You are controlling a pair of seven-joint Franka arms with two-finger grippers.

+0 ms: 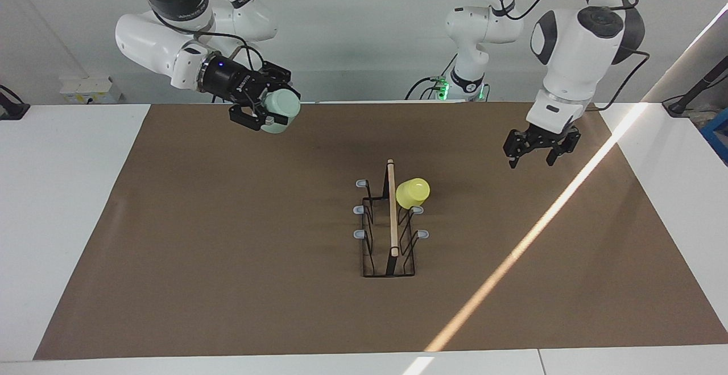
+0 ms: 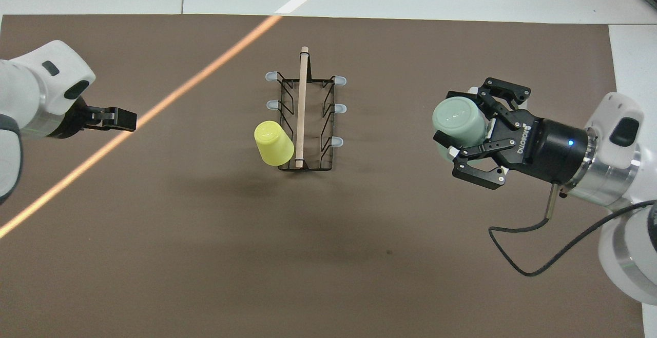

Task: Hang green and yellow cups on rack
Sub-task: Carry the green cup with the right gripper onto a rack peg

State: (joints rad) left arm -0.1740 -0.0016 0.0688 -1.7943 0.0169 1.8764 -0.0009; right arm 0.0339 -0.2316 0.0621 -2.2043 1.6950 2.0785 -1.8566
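Note:
The yellow cup [image 1: 412, 193] [image 2: 273, 144] hangs upside down and tilted on a prong of the black wire rack [image 1: 391, 210] [image 2: 303, 102], at the rack's end nearest the robots and on the side toward the left arm. Nothing grips it. My left gripper [image 1: 532, 161] [image 2: 118, 119] is open and empty, up in the air over the mat toward the left arm's end. My right gripper [image 1: 277, 110] [image 2: 457, 133] is shut on the pale green cup [image 1: 280, 107] [image 2: 458, 121], held upside down and a little tilted above the mat toward the right arm's end, well apart from the rack.
A brown mat [image 1: 227, 250] covers most of the white table [image 1: 68, 204]. The rack's other grey-tipped prongs [image 2: 336, 107] are bare. A strip of sunlight [image 1: 529, 238] crosses the mat. A black cable [image 2: 518, 256] loops below the right wrist.

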